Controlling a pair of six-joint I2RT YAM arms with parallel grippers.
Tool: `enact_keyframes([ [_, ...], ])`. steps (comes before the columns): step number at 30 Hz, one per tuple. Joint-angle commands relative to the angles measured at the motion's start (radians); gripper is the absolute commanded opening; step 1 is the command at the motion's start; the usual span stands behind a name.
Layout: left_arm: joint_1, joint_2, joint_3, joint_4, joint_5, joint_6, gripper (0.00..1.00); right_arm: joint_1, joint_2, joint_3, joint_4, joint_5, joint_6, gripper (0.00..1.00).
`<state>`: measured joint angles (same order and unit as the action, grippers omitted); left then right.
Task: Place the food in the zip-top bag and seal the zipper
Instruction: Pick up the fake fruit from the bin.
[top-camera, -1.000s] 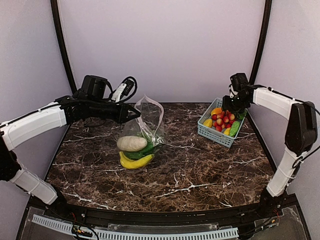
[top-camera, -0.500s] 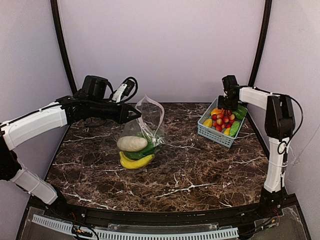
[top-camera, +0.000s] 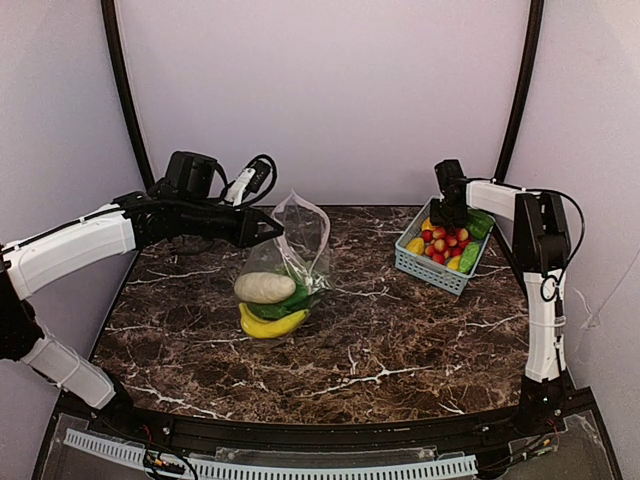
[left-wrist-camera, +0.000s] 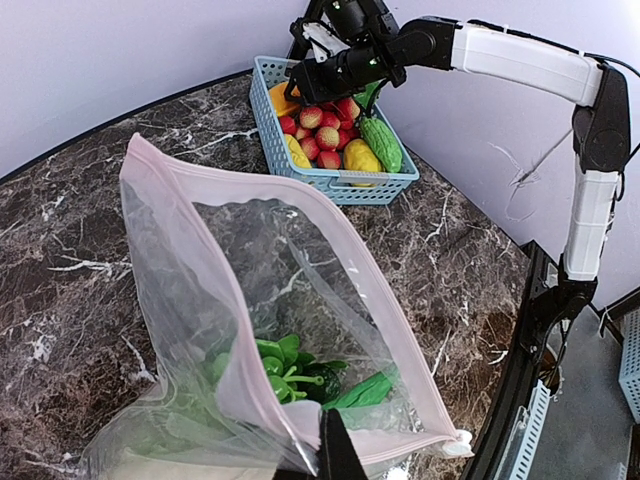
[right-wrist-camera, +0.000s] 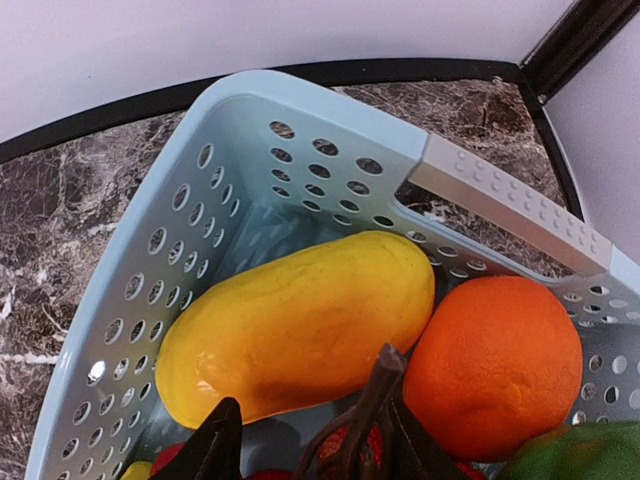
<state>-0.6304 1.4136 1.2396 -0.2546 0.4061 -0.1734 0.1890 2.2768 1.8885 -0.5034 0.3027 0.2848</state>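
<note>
The clear zip-top bag (top-camera: 298, 240) stands open on the table, and my left gripper (top-camera: 262, 228) is shut on its rim. In the left wrist view the pink zipper (left-wrist-camera: 350, 250) rings the open mouth above my left gripper (left-wrist-camera: 335, 445), with leafy green food (left-wrist-camera: 282, 368) inside. A long white vegetable (top-camera: 264, 287), a dark green piece (top-camera: 285, 305) and a yellow banana (top-camera: 272, 322) lie at the bag's bottom. My right gripper (top-camera: 447, 213) hangs over the basket's far end. Its jaws (right-wrist-camera: 310, 425) stand apart, with the brown stem (right-wrist-camera: 378, 392) of the small red fruits (top-camera: 444, 243) between them.
The blue-grey basket (top-camera: 428, 270) sits at the back right, holding a yellow fruit (right-wrist-camera: 300, 325), an orange (right-wrist-camera: 495, 365) and a green cucumber-like piece (top-camera: 469, 257). Its grey handle (right-wrist-camera: 510, 205) and perforated wall (right-wrist-camera: 180, 230) lie close around my right fingers.
My right arm has shifted a little left over the basket's far end. The left arm and the bag have not moved.
</note>
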Motion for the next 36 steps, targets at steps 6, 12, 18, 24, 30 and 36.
enact_keyframes([
  [6, 0.002, -0.001, -0.005, 0.026, 0.015, -0.001, 0.01, -0.006, 0.027, 0.034, 0.001, -0.031, 0.025, 0.28],
  [12, 0.002, 0.005, -0.003, 0.025, 0.019, -0.004, 0.01, -0.007, 0.006, 0.025, 0.012, -0.076, 0.052, 0.12],
  [18, 0.001, 0.006, -0.003, 0.025, 0.020, -0.005, 0.01, -0.007, -0.051, 0.002, 0.045, -0.116, 0.063, 0.00],
  [24, 0.002, 0.002, -0.003, 0.025, 0.021, -0.007, 0.01, -0.006, -0.129, -0.060, 0.110, -0.123, 0.039, 0.00],
  [30, 0.002, -0.005, -0.005, 0.030, 0.026, -0.009, 0.01, -0.007, -0.242, -0.130, 0.163, -0.123, 0.001, 0.00],
  [36, 0.002, -0.005, -0.006, 0.033, 0.034, -0.015, 0.01, -0.007, -0.359, -0.203, 0.191, -0.124, -0.021, 0.00],
])
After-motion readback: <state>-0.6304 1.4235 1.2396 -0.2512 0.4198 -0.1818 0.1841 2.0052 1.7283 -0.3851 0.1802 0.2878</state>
